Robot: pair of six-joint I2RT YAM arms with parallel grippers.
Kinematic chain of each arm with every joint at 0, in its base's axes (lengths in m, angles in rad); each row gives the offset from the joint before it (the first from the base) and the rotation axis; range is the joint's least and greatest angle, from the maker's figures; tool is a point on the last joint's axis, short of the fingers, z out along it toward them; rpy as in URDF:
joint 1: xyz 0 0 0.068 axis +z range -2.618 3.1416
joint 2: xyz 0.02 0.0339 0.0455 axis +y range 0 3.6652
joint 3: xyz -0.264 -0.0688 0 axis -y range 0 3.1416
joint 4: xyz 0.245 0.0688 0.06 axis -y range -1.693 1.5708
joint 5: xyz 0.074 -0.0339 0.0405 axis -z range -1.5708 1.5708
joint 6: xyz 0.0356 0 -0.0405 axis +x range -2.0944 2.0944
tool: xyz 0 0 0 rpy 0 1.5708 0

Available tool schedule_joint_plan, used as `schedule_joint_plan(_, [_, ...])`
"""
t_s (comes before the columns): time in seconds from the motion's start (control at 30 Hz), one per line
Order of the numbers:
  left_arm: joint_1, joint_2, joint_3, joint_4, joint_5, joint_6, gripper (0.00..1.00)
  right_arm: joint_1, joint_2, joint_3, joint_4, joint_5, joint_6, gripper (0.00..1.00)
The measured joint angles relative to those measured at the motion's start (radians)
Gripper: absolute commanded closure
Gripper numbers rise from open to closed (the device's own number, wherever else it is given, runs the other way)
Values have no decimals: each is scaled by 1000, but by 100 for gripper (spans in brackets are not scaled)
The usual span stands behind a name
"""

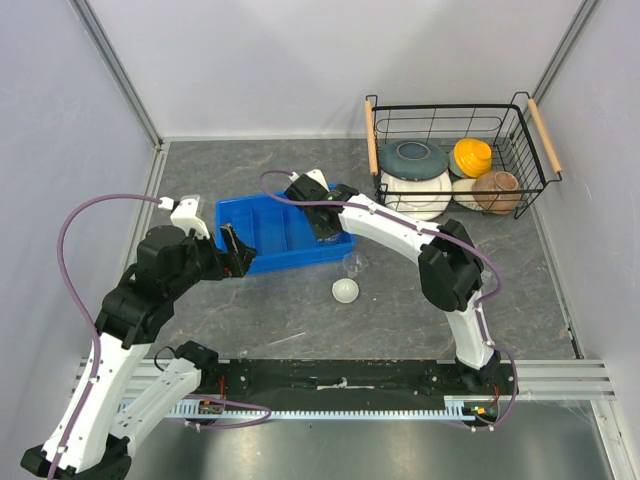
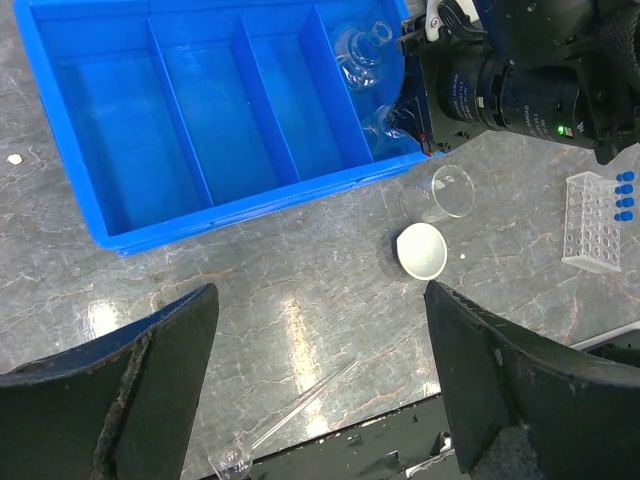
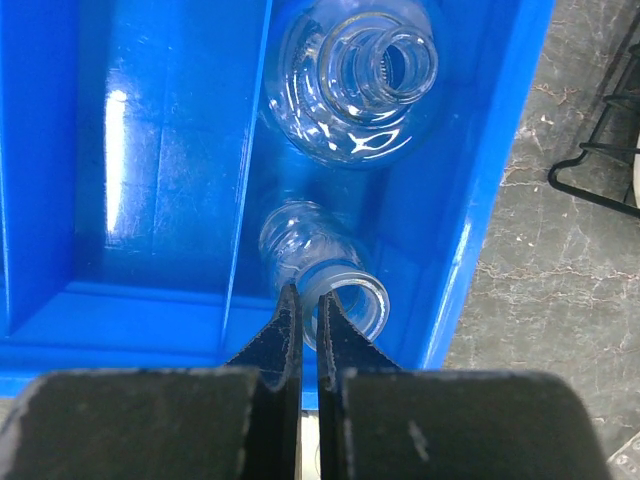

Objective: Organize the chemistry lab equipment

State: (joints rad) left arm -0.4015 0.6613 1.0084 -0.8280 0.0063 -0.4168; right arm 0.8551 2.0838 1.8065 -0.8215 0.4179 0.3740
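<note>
now right end effector down in tray, pinching smaller flask rim; left end effector splayed.

The top view is bright, sharp and evenly lit from above, with only soft shadows on the grey table beside the arms. In the left wrist view, white streaks of glare lie on the table at lower centre, and the left gripper is a dark, slightly soft shape along the bottom edge. In the right wrist view, a vertical glare stripe marks the blue tray at upper left, the small glass flask glints, and the right gripper is black and underexposed at the bottom.
</note>
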Motion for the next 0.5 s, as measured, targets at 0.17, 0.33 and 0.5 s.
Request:
schedule_joint_plan(0.17, [0,0,-1,0,0,0,10,0,9,0,6,-14,0,86])
schedule_joint_plan(0.33, [0,0,-2,0,0,0,10,0,9,0,7,-22,-1,80])
schedule_joint_plan(0.5, [0,-2,-2,0,0,0,10,0,9,0,8,-25,-2,72])
